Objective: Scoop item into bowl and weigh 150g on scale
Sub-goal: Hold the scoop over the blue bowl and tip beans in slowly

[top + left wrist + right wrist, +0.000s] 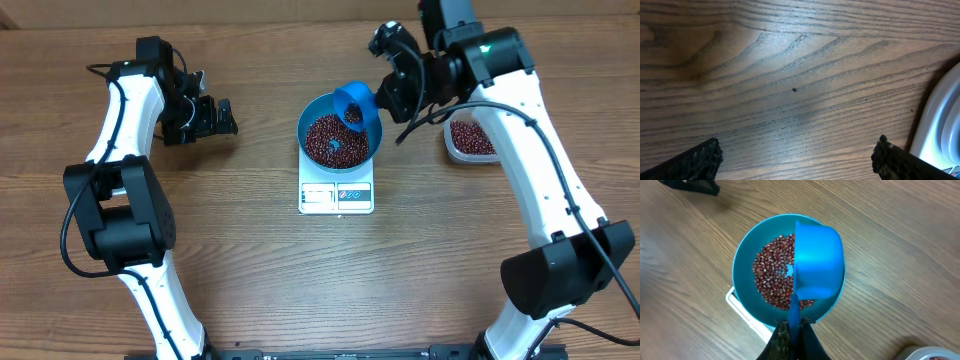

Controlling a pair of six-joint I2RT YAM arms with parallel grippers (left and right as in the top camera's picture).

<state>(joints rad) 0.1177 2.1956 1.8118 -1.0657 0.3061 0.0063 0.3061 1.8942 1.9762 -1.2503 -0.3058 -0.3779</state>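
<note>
While the right gripper (794, 332) is clenched on the handle of the blue scoop (817, 262), we see the scoop tipped over the bowl (741, 262). Its cup covers the right part of the bowl in the right wrist view. Inside the bowl the beans (770, 275) lie in a loose heap, just ahead of the gripper's fingertips, below and left of the scoop. We see the bowl resting on the scale (336, 196) at the centre of the overhead frame, display edge toward the bottom of the frame. We note more of the same beans in the clear tub (452, 148) at the right of the frame, partly under the right arm. At upper left of the overhead frame, the left gripper (213, 115) has its jaws spread wide with nothing between them, well apart from the bowl. Below it we see only bare wood table (790, 60).
</note>
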